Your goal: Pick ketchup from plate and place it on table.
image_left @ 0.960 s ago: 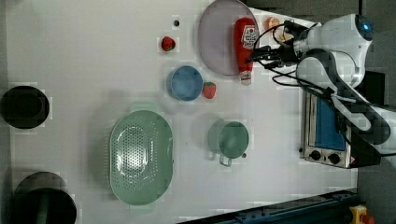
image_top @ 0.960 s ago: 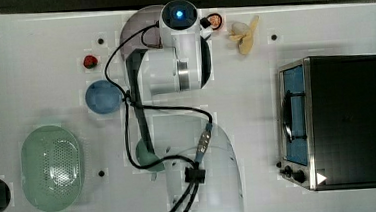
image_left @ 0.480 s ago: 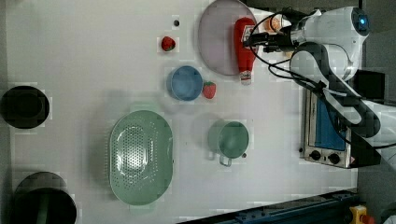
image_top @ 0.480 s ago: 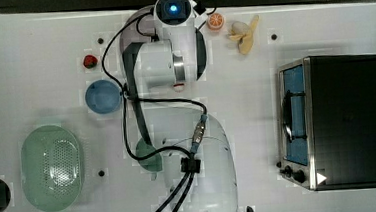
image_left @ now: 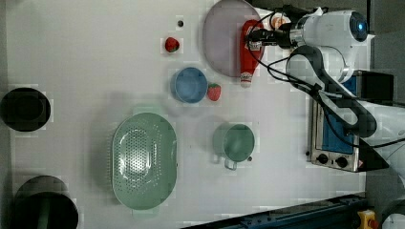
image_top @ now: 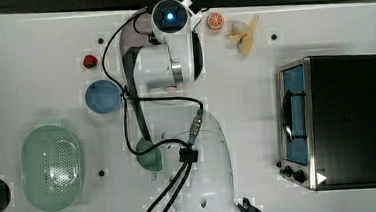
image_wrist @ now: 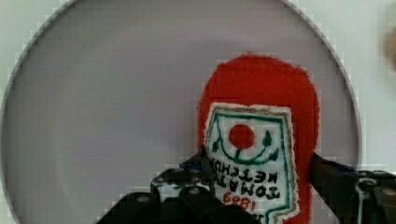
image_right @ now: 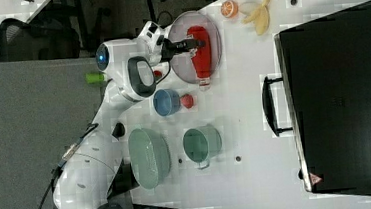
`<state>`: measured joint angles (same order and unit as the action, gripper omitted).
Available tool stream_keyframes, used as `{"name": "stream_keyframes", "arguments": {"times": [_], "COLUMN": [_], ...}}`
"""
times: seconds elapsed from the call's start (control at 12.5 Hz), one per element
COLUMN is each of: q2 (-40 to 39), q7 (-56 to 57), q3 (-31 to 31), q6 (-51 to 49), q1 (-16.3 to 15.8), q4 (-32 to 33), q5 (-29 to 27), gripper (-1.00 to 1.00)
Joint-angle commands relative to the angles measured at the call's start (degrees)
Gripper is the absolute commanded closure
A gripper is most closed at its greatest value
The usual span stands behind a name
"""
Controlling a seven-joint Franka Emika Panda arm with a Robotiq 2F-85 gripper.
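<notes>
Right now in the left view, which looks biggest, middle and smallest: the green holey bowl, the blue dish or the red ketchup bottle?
1. Green perforated oval bowl
2. Small blue round dish
3. Red ketchup squeeze bottle, longer than the dish but much narrower

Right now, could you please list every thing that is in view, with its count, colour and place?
ketchup: one, red, white label, lying on the plate's edge, cap over the table
plate: one, greyish-mauve, by the table's edge
strawberries: two, red, one beside the blue dish
blue dish: one, next to the plate
green perforated bowl: one, oval
green cup: one, with handle
orange half: one
banana peel: one, yellow
toaster oven: one, black and silver
table: one, white
gripper: one, black, fingers either side of the ketchup
</notes>
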<state>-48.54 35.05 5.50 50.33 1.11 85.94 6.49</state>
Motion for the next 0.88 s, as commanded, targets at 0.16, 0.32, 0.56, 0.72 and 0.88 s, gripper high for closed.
{"name": "stream_keyframes", "arguments": {"times": [0.16, 0.32, 0.56, 0.72, 0.88], "q2": [0.10, 2.40, 8.81, 14.65, 20.73], "q7": [2.12, 1.68, 1.08, 1.09, 1.09], "q3": [0.19, 0.33, 0.32, 0.25, -0.30], "q6": [0.12, 0.04, -5.19, -14.69, -22.72], "q1": [-0.09, -0.09, 0.49, 1.09, 1.75], "q4": [-1.08, -1.32, -0.81, 0.33, 2.35], "q5": [0.19, -0.04, -2.89, -4.57, -4.62], "gripper": [-0.25, -0.25, -0.25, -0.25, -0.25]}}
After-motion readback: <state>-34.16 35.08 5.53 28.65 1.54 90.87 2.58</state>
